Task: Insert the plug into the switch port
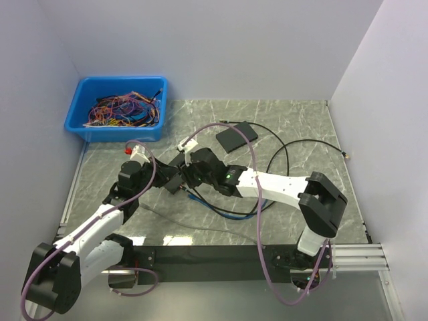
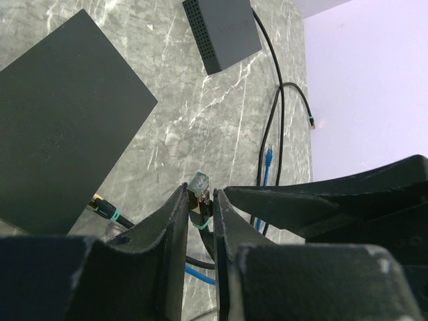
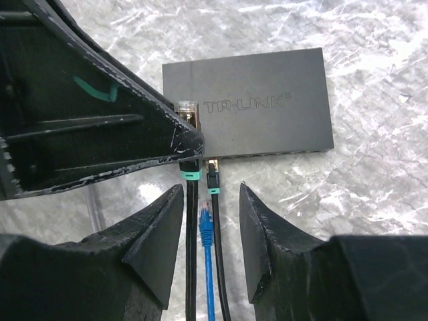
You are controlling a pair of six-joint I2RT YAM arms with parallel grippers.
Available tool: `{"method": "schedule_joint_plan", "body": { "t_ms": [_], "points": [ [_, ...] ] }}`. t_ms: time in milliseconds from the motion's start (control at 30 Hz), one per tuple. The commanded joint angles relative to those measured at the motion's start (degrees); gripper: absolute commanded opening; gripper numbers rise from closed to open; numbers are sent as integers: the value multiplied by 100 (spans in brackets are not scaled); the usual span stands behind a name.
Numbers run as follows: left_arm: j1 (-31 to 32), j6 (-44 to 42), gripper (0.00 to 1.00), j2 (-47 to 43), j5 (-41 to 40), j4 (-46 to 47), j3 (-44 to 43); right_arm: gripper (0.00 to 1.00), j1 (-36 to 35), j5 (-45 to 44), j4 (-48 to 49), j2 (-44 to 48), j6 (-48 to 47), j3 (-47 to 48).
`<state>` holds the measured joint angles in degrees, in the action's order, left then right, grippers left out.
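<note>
**STATUS: PLUG GRIPPED, NOT SEATED IN SWITCH**

1. Left pincer. My left pincer [image 2: 199, 192] is pressed together on the plug [image 3: 187, 107]. The two fingers clamp the plug body from both sides. Its clear tip stands out beyond the fingertips, and its teal-banded boot and black cable trail back below them.

2. Plug position. In the right wrist view the plug sits at the near left corner of the switch [image 3: 261, 100], tip pointing toward the lettered top face. It is not in a port. The port face itself cannot be made out from any view.

3. Right pincer. My right pincer [image 3: 210, 189] is spread, just short of the switch's near edge. Three cables run through the gap: the held plug's black cable, a blue cable [image 3: 206, 227] and another black one. None of them is visibly pinched.

4. Adjacent items. A second plug [image 3: 214, 175] with a teal band lies with its tip at the switch's near edge; I cannot tell whether it is seated. A second dark box [image 1: 235, 137] rests farther back on the table [image 1: 301, 120]. A blue bin [image 1: 120, 80] of loose wires stands at the far left corner.
</note>
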<state>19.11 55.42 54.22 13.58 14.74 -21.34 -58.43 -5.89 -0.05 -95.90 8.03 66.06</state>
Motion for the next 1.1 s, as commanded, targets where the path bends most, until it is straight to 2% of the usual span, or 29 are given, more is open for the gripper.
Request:
{"method": "schedule_joint_plan", "body": {
  "t_ms": [0, 467, 567, 833, 933, 1067],
  "points": [
    [22, 66, 1, -7, -31, 248, -81, 47, -54, -105, 67, -96, -21, 284],
    [22, 48, 1, 28, -5, 310, -54, 45, -63, -35, 49, -395, 23, 688],
    [31, 66, 1, 28, 4, 336, -45, 42, -63, -52, 49, -465, 23, 759],
    [31, 74, 1, -16, -5, 363, 16, 21, -63, -105, 93, -474, 102, 671],
    [22, 66, 0, 1, -14, 354, 43, 23, -63, -123, 76, -465, 120, 689],
    [31, 83, 1, 10, -49, 363, 69, 38, -72, -167, 128, -377, 146, 627]
  ]
}}
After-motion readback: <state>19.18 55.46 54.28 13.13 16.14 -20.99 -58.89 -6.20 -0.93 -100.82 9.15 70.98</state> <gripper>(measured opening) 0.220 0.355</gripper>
